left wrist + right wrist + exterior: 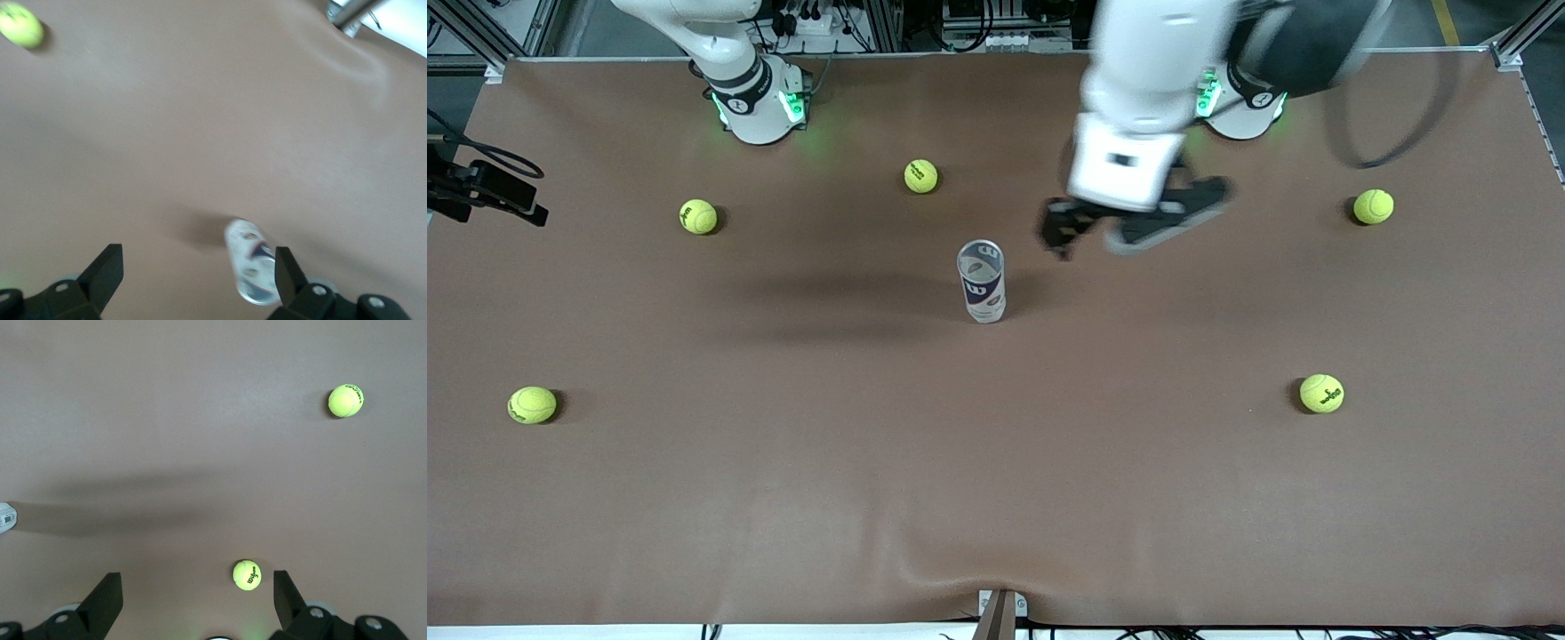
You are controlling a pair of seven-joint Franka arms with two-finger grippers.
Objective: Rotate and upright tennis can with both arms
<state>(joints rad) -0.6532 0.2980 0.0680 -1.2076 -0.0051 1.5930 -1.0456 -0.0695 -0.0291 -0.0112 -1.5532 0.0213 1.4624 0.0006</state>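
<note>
The tennis can (pixel 981 280) stands upright in the middle of the brown table, its silvery rim on top and its white-and-navy label facing the front camera. My left gripper (pixel 1103 233) hangs open in the air beside the can, toward the left arm's end, holding nothing. In the left wrist view the tennis can (pixel 250 267) shows below, close to one finger of the left gripper (pixel 197 263), with no finger touching it. My right gripper (pixel 197 583) is open and empty high over the table; it shows at the left edge of the front view.
Several yellow-green tennis balls lie scattered on the table (pixel 783 498), among them one (pixel 920 175) near the robots' bases and one (pixel 1321 393) toward the left arm's end. My black right gripper juts in at the right arm's end. A clamp (pixel 999 613) sits at the front edge.
</note>
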